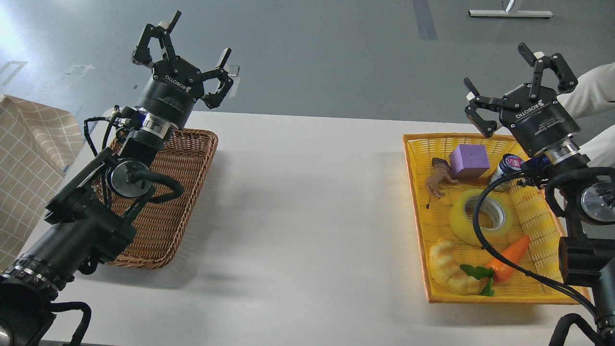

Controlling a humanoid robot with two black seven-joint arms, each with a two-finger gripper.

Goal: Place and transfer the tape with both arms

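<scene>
The tape (479, 217) lies on its side in the yellow basket (416, 192), below the right pincer (513, 91) and a little to its left in the head view, well apart from it, and far across the desk (307, 216) from the left pincer (185, 55). The right pincer is raised over the far right corner of the yellow basket with its fingers spread apart and nothing between them; its arm (584, 230) runs down along the basket's right side, and a black cable (480, 240) from that arm loops across the front of the roll. The left pincer is likewise raised beyond the far edge of the brown wicker basket (185, 187), fingers spread and holding nothing, its arm (91, 216) slanting down over that basket toward the lower left. The roll is wide, translucent yellow, with a pale grey-white core whose opening faces up and toward the camera. Around it in the yellow basket are a purple block (469, 161) and a small brown animal figure (439, 178) on the side nearer the right pincer, a small can (507, 168) partly hidden by the arm, and, on the side away from the pincer, an orange toy carrot (509, 257) and a yellowish croissant toy (451, 274). The carrot's tip reaches close to the roll's lower right edge; whether they touch I cannot tell.
</scene>
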